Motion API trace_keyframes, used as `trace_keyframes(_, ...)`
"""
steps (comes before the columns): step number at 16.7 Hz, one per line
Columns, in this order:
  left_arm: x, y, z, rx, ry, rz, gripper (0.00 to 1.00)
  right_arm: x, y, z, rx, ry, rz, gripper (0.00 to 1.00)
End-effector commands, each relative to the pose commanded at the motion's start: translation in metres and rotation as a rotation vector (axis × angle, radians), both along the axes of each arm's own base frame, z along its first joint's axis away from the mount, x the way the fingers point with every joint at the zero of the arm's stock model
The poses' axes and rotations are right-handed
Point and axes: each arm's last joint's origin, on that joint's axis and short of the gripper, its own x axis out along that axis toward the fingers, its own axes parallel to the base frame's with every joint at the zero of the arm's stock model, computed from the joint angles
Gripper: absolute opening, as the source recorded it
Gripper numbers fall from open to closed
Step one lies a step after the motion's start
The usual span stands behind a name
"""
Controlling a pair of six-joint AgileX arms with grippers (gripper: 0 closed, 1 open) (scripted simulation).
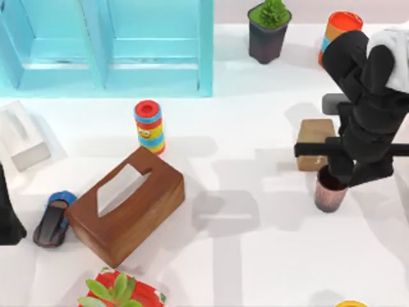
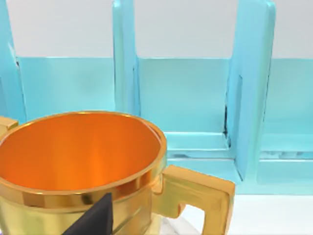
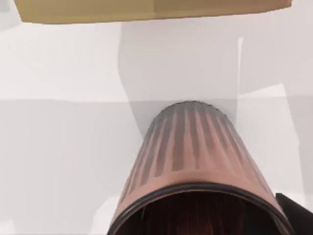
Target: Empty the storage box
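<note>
The right arm [image 1: 367, 96], beside the small tan box [image 1: 315, 142], is built of chunky matte black segments with rounded shoulders, and a pale grey-white sleeve or cover sits over its upper part. A thin black crossbar juts out sideways from its lower body, toward that box. The left arm [image 1: 7, 217], far from the box, appears as a plain black wedge, its detail hard to make out.
</note>
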Motion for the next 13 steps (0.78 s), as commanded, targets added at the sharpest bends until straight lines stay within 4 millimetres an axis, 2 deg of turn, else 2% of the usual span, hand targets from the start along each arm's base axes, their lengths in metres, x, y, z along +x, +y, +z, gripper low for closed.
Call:
trace_keyframes(10,0.0,0.0,0.0,0.0,0.0,0.0,1.0,0.0,0.0,0.0,0.0,0.0,0.0,0.98)
trace_keyframes(13,0.0,0.0,0.0,0.0,0.0,0.0,1.0,0.0,0.0,0.0,0.0,0.0,0.0,1.0)
